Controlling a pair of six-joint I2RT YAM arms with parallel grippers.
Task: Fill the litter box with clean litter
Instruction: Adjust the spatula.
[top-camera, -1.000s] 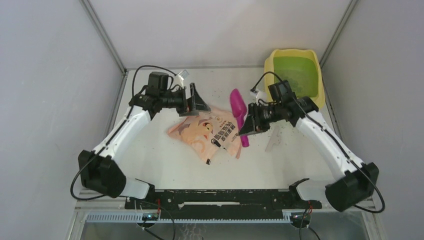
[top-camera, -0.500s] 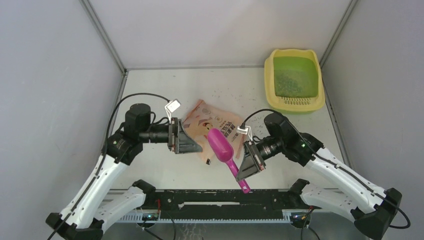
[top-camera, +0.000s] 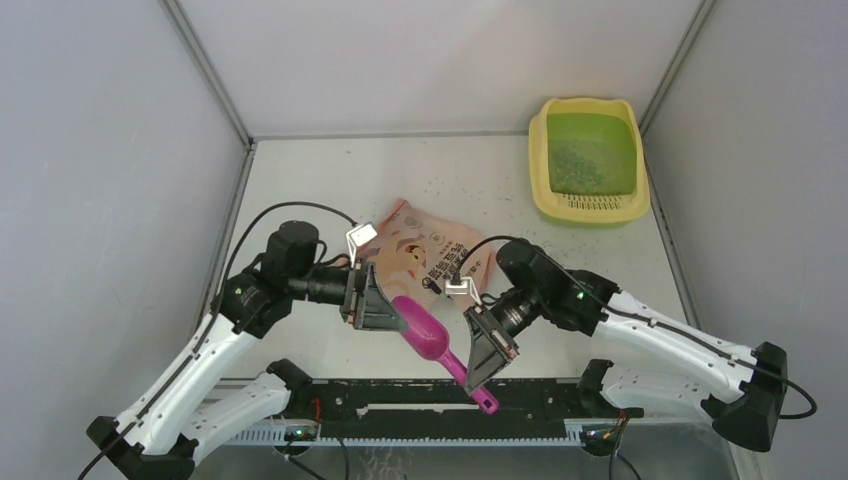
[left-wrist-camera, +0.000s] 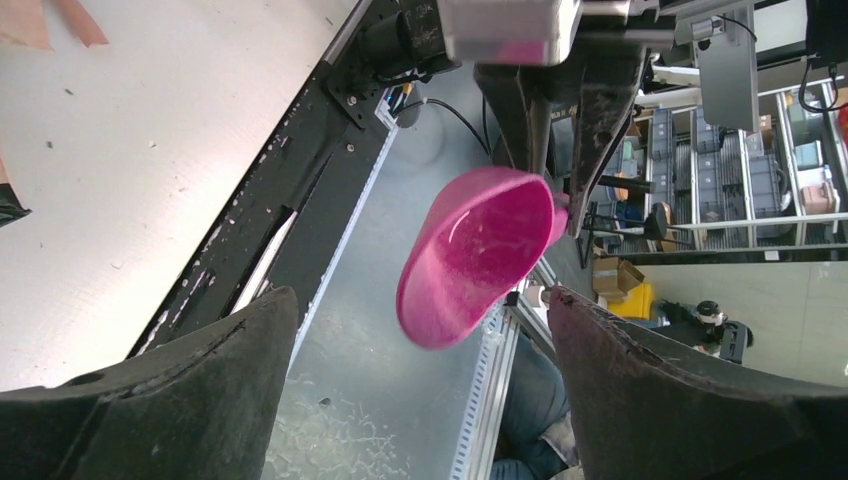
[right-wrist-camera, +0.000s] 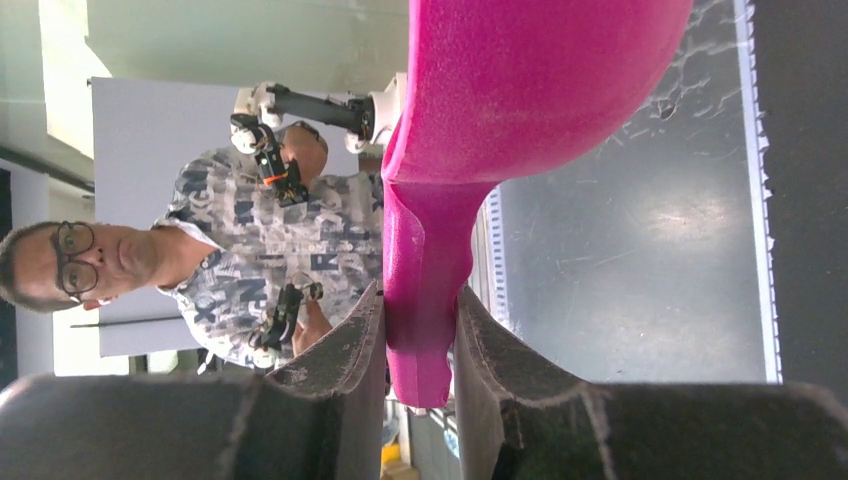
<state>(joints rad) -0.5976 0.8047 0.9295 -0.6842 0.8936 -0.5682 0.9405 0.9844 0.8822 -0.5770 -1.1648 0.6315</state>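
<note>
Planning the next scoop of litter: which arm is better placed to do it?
Right: the right gripper clamps the magenta scoop by its handle; the left gripper is open and empty.

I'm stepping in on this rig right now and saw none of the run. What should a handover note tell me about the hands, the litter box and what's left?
Left hand: open, holding nothing, next to the scoop's bowl.
Right hand: shut on the handle of the magenta scoop, whose bowl looks empty in the left wrist view.
Litter box: far right corner of the table, with some litter in its green basin.
Bag: lying mid-table, behind the scoop.
Done: some litter is in the box.
Left: probably more scoops from bag to box.
</note>
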